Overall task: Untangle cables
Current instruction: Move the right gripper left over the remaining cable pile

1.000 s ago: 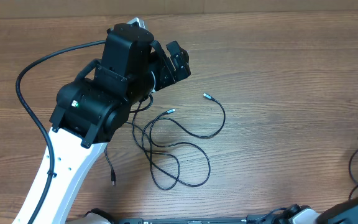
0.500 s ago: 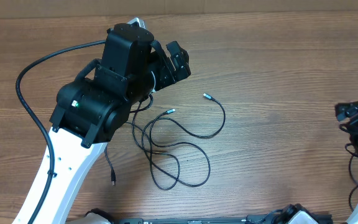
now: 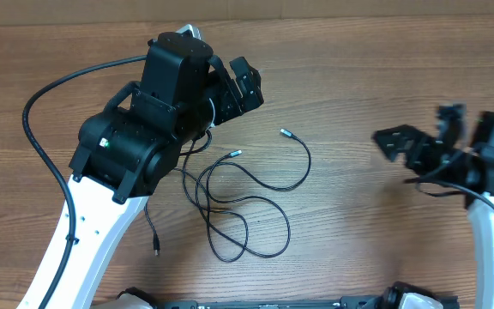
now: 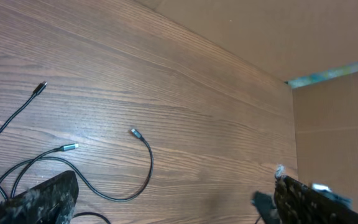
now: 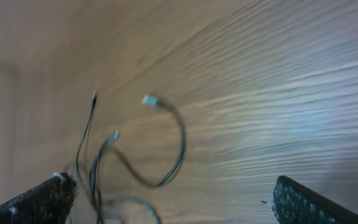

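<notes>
The cables are thin black cords lying in overlapping loops on the wooden table, with plug ends at the upper right, in the middle and at the lower left. My left gripper hovers high above and left of the loops, jaws wide open and empty. In the left wrist view the cables lie by the left finger. My right gripper is open and empty, well to the right of the cables. The right wrist view shows the cables blurred, ahead of the open gripper.
A thick black arm cable arcs over the table's left side. A cardboard wall borders the table's far edge. Bare wood lies between the cables and the right arm.
The right arm has swung in from the right edge toward the table's middle, its gripper open throughout. The left arm and the cables have not moved.
</notes>
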Robot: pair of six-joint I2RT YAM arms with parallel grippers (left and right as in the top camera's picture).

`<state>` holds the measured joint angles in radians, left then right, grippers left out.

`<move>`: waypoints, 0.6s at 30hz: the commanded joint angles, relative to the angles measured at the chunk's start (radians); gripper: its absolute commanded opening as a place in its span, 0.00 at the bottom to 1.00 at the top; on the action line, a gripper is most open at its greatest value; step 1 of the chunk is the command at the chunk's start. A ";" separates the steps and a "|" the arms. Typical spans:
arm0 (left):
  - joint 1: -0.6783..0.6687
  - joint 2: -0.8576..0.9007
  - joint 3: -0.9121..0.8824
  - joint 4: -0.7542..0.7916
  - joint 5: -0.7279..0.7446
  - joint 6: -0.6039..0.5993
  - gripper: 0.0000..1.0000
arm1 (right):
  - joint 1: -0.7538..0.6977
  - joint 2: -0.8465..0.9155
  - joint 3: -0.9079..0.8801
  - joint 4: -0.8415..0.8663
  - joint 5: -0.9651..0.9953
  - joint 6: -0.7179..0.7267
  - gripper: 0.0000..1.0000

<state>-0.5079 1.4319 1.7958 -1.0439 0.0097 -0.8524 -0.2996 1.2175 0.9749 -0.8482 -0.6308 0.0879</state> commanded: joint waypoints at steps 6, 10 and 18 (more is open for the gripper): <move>0.005 0.008 0.014 0.000 -0.029 0.030 1.00 | 0.264 0.077 0.006 0.017 0.027 -0.007 1.00; 0.005 0.008 0.014 -0.005 -0.163 0.073 1.00 | 0.302 0.085 0.006 0.058 0.014 0.006 1.00; 0.005 0.008 0.014 -0.168 -0.605 0.184 1.00 | 0.390 0.100 0.001 0.045 0.009 0.016 1.00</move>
<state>-0.5087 1.4319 1.7962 -1.1786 -0.3450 -0.7250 0.0463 1.3029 0.9749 -0.8024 -0.6209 0.1009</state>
